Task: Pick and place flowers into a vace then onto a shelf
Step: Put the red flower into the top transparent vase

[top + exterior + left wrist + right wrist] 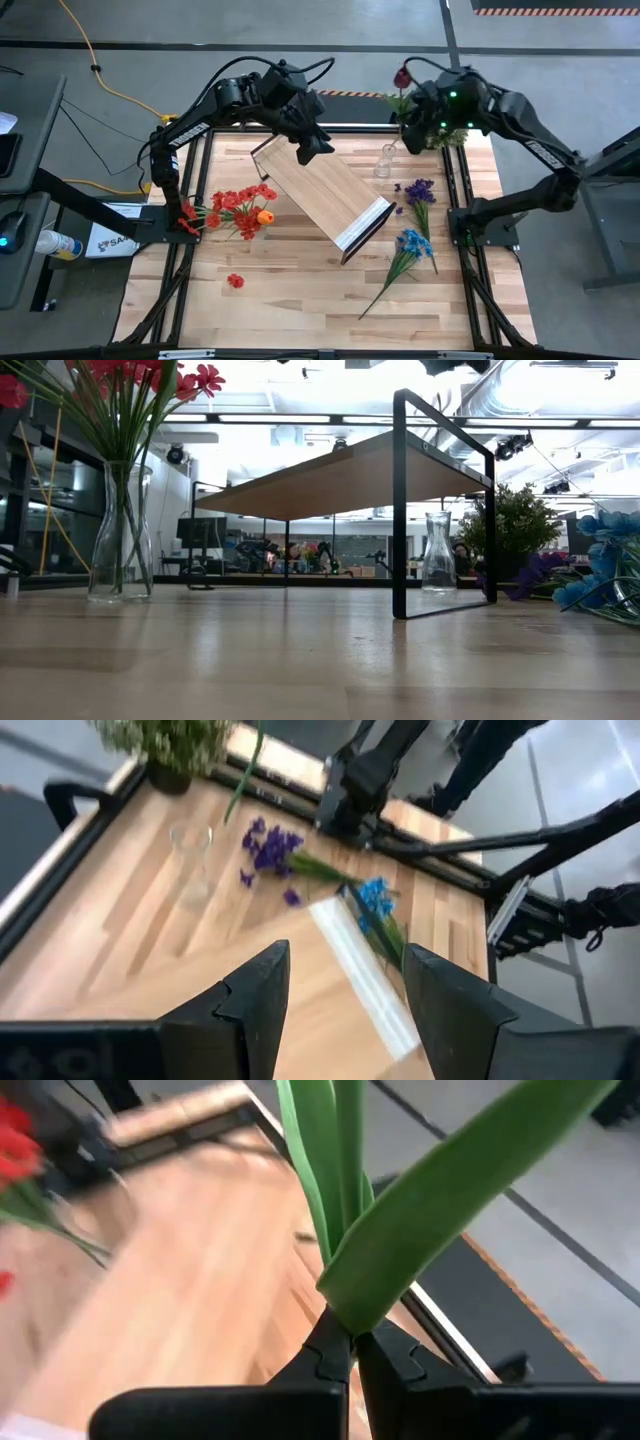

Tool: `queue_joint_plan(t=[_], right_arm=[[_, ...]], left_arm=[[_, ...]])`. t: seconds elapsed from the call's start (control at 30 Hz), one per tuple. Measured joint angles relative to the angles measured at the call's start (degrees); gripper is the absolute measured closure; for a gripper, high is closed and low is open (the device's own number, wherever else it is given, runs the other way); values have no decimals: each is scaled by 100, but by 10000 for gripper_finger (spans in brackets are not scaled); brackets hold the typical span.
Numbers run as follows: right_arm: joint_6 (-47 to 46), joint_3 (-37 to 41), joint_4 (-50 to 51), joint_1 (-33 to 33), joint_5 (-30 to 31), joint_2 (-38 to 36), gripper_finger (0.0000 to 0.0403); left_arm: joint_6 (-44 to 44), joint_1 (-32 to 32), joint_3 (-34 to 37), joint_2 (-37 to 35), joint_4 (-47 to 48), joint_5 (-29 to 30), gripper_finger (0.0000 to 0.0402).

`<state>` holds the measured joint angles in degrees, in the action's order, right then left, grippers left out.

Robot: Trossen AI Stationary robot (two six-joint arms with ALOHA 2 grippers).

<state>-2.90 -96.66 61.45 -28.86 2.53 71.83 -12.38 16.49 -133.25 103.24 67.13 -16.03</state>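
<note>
The dark red flower hangs above the counter's far edge near the empty vase, its green stem pinched in the clenched right claw. The left claw gapes empty over the shelf.

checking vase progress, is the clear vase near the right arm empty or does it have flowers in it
Empty. The vase stands upright with nothing inside in the low view; the right gripper holds a flower stem above the table.
</note>
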Motion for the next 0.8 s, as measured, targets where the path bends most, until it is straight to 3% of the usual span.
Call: queue_joint_plan(t=[0.47, 0.8], right_arm=[[186, 2, 243, 0, 469, 329, 402], [190, 2, 8, 0, 511, 687, 402]], left_arm=[[-95, -198, 0, 0, 378, 235, 172], [554, -306, 6, -56, 411, 1169, 172]])
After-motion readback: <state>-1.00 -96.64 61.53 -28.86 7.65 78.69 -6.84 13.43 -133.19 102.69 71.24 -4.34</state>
